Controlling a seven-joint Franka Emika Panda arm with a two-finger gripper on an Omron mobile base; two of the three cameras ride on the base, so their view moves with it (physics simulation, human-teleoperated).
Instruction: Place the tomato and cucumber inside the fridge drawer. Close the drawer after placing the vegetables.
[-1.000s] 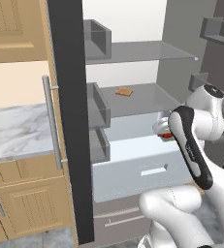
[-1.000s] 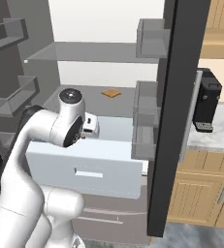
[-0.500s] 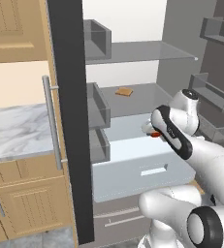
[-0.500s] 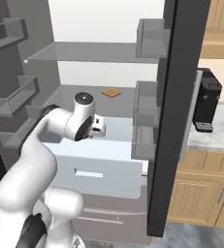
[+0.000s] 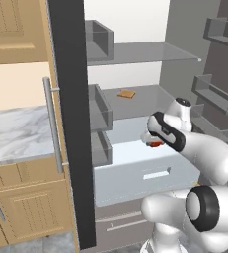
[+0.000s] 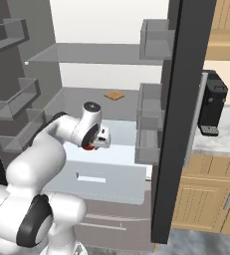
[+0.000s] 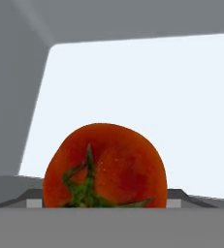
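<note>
Two base cameras behind the arm, left and right, look forward and down into the open fridge, sharing its shelves and fridge drawer [image 5: 135, 170] [image 6: 111, 174]. The hand camera sits close above the tomato [image 7: 105, 167], facing the drawer's pale floor.

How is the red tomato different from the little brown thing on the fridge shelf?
The tomato is round, glossy and red with a green stalk; the brown thing is flat, squarish and tan. The tomato sits up in the robot's pincer, above the open fridge drawer; the brown thing lies on the shelf higher up, farther back. Both are small and inside the open fridge.
</note>
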